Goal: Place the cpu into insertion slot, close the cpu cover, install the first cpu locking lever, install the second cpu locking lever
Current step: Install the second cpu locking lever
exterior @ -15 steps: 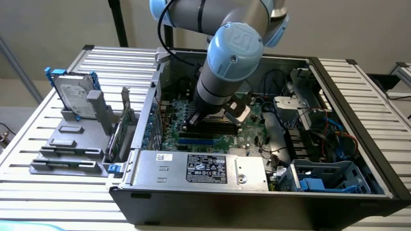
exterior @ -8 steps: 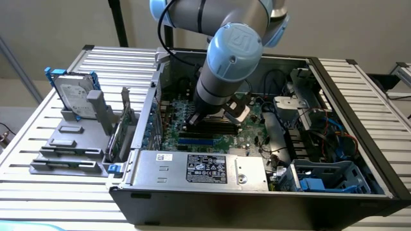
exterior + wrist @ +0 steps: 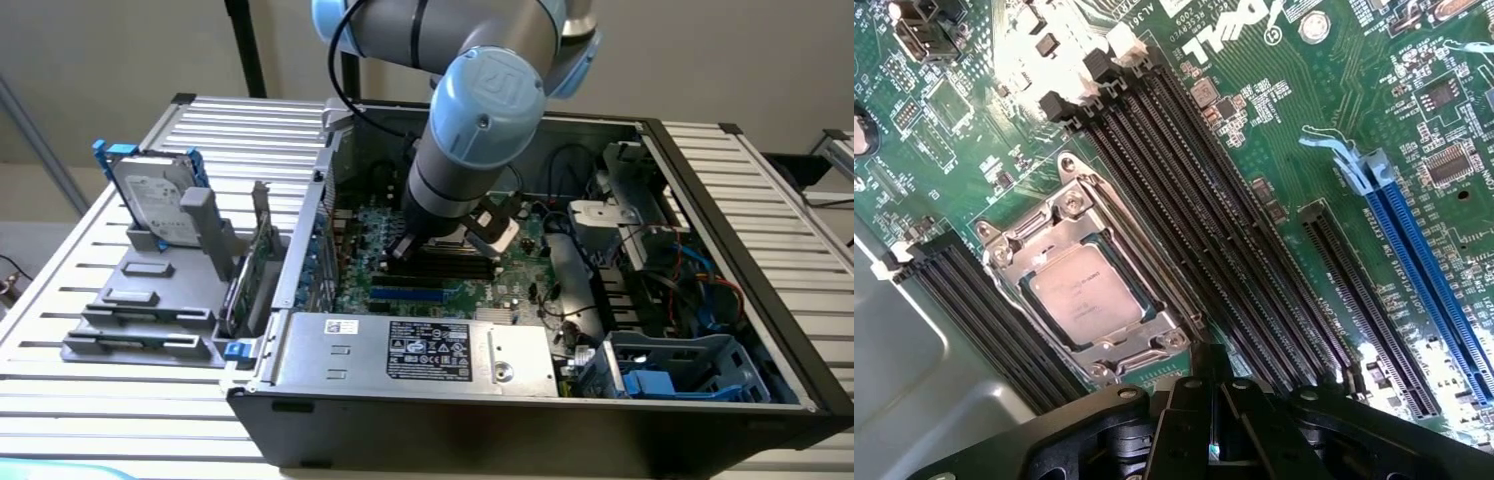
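Silvery metal frames the cpu (image 3: 1087, 293) on my wrist view: the chip lies flat in the slot (image 3: 1004, 262), and the cover (image 3: 1116, 240) looks folded down around it, its cut-out showing the pale chip top. So I judge placing done and the cover closed, or very nearly so.

The levers are harder. I see thin metal along the edges of the cover, but from this angle I cannot tell whether either one is latched under its hook, so I count both lever steps as possibly still open.

The gripper (image 3: 1214, 432) sits at the edge of my wrist view, black fingers drawn fully together with nothing between them. It hangs just beside the socket's near corner, over the board (image 3: 1274, 80) between the socket and the long black memory slots (image 3: 1184, 190). I see no contact with the cover.

From the exterior view, the arm (image 3: 461, 150) reaches down into the open case (image 3: 747, 230), the wrist low over the middle of the board, and the gripper's black fingers show below the wrist there. The grey power supply (image 3: 414, 350) lies along the near side of the case, and a drive (image 3: 147, 195) stands in a rack outside, on the exterior view's left.
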Available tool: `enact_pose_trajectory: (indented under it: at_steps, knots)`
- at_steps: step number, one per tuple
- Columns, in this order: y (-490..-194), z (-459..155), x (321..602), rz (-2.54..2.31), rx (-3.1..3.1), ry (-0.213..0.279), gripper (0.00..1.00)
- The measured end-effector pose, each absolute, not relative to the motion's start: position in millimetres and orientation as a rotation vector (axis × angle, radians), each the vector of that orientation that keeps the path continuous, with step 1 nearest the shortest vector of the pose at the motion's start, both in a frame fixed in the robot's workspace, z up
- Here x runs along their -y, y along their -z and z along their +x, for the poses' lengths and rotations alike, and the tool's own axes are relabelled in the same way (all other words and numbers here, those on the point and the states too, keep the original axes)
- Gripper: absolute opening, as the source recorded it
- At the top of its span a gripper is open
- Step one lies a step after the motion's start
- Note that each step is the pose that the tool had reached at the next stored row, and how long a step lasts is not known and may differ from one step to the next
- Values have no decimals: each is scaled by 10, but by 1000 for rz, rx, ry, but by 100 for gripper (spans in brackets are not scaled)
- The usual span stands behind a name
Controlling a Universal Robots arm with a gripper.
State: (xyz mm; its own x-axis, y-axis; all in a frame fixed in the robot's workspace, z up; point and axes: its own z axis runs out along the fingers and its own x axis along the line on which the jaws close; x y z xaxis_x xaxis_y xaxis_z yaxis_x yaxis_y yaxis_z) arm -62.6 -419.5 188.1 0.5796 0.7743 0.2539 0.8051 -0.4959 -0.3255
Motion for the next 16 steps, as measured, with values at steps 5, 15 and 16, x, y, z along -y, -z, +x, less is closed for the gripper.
enact_pose_trajectory:
  at_steps: [5,15,16]
  knots:
    - [-1883,-626,4195,-2422,1279,90,11]
    - [-2120,-631,4196,-2431,1283,83,11]
    - [-2147,-633,4196,-2431,1283,83,11]
